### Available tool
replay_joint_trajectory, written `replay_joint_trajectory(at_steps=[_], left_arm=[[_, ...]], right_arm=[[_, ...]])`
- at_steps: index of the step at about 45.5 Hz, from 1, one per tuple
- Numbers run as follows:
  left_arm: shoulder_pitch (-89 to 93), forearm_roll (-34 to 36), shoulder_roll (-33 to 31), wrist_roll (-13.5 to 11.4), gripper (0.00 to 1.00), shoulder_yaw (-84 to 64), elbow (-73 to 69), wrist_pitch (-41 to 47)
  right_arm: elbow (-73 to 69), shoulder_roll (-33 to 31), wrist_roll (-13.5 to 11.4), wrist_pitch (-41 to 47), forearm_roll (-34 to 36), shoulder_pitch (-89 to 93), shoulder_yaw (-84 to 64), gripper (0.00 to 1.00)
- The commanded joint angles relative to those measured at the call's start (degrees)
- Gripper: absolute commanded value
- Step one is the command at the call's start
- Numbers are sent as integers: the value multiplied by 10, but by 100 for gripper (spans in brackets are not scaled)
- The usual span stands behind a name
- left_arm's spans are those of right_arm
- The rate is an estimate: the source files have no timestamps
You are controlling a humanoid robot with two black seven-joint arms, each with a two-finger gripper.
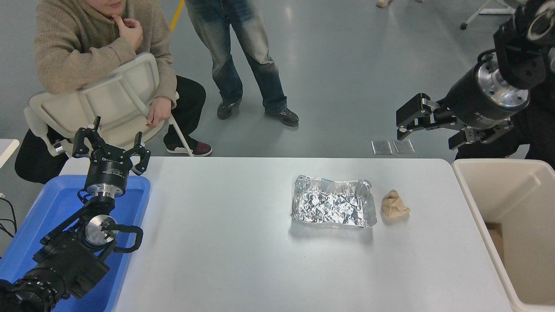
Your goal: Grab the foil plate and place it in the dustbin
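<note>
The foil plate [333, 207], a shiny crinkled silver tray, lies on the white table [225, 251] right of centre. The cream-white dustbin [490, 182] stands at the table's right end. My right gripper [427, 128] is open and empty, raised high above the table's far right corner, up and to the right of the plate. My left gripper [110, 145] is open and parked over the blue tray at the lower left.
A crumpled tan paper ball [393, 205] lies just right of the foil plate. A flat blue tray [130, 190] sits at the left end. One person sits on a white chair [108, 104] and another stands beyond the far edge.
</note>
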State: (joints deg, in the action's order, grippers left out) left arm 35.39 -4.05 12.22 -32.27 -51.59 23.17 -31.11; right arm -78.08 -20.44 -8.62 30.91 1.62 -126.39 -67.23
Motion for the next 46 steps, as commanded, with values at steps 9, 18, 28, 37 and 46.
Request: replay_joint_trajectory(at_steps=[9, 18, 28, 37, 46], left_arm=[[0, 0, 0, 0, 99, 0, 0, 0], [0, 1, 0, 0, 99, 0, 0, 0], [0, 1, 0, 0, 99, -1, 0, 0], [0, 1, 0, 0, 99, -1, 0, 0], [0, 1, 0, 0, 99, -1, 0, 0]], right_arm=[[165, 80, 0, -72, 4, 257, 73, 100], [209, 103, 0, -122, 5, 348, 111, 100], [261, 131, 0, -144, 4, 417, 129, 100], [330, 160, -1, -161, 3, 480, 155, 100], [375, 174, -2, -183, -10, 518, 154, 98]])
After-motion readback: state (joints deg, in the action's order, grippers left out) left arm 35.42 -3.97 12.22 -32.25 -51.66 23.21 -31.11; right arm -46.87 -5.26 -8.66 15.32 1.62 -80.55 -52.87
